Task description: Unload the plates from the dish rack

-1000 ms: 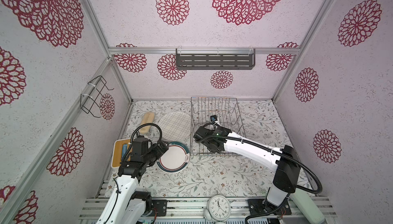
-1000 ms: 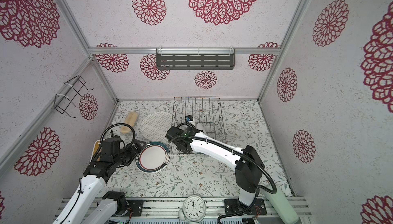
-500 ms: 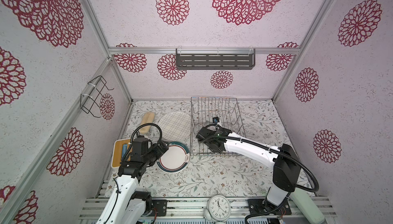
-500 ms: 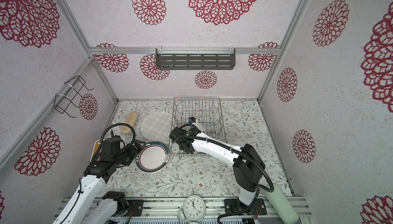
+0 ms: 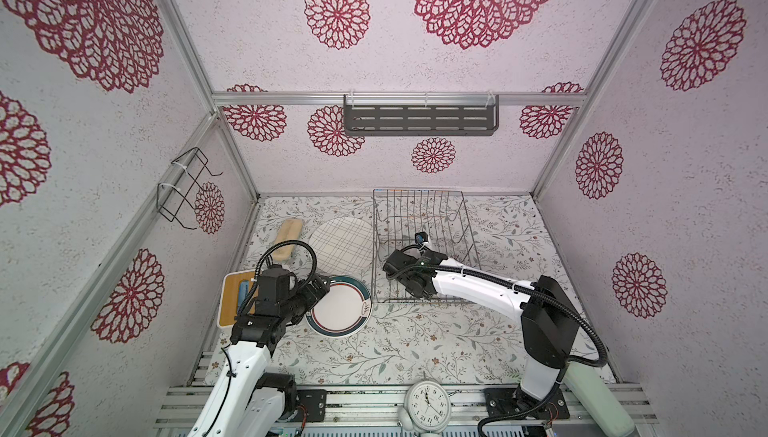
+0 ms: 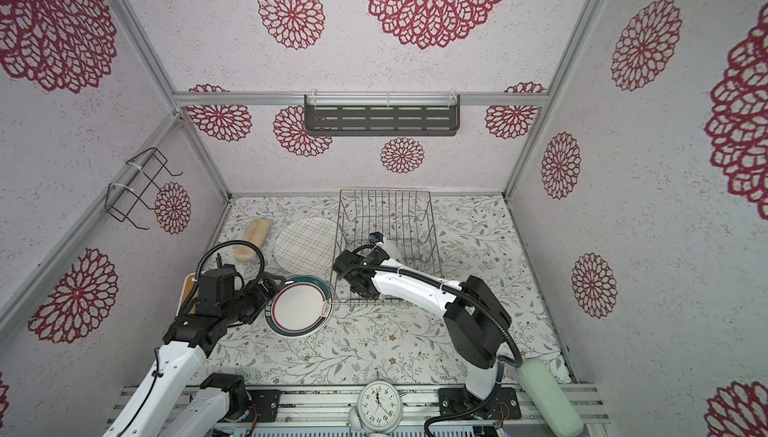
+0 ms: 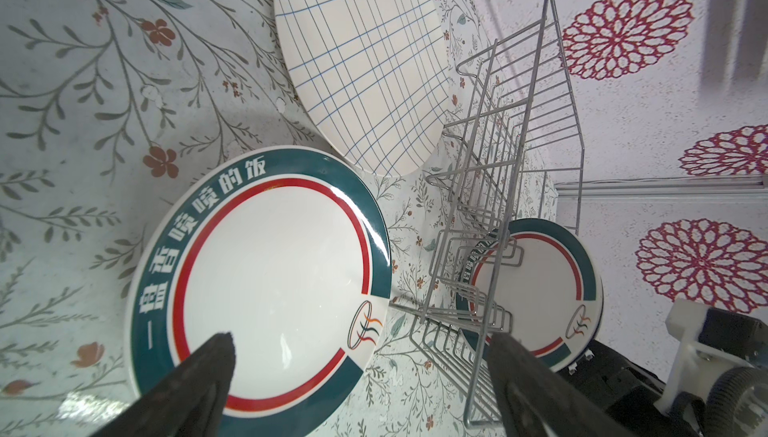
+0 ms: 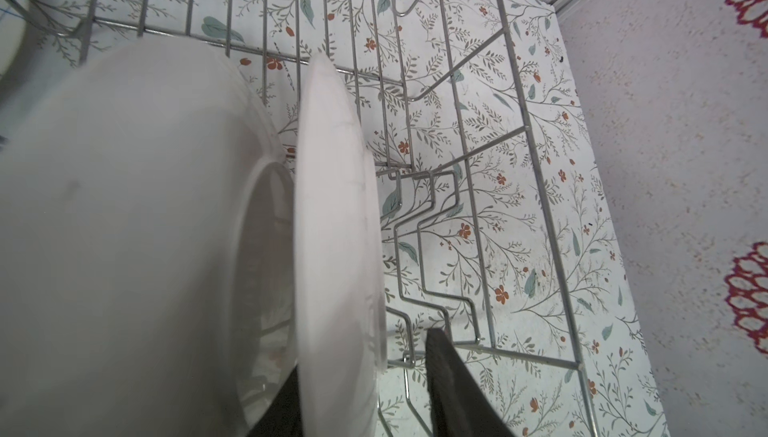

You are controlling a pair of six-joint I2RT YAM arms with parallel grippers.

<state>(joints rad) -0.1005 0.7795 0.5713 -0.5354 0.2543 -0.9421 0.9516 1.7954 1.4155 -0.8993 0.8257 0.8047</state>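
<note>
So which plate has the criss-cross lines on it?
The biggest, cream plate, just left of the dish rack in both top views. The teal-rimmed plate in front of it has a plain white middle.

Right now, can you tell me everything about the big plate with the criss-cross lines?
The big checked plate is round, cream and glossy like ceramic, crossed by thin dark grid lines. It lies face up on the flowery table, close beside the dish rack. Nothing holds it.
</note>
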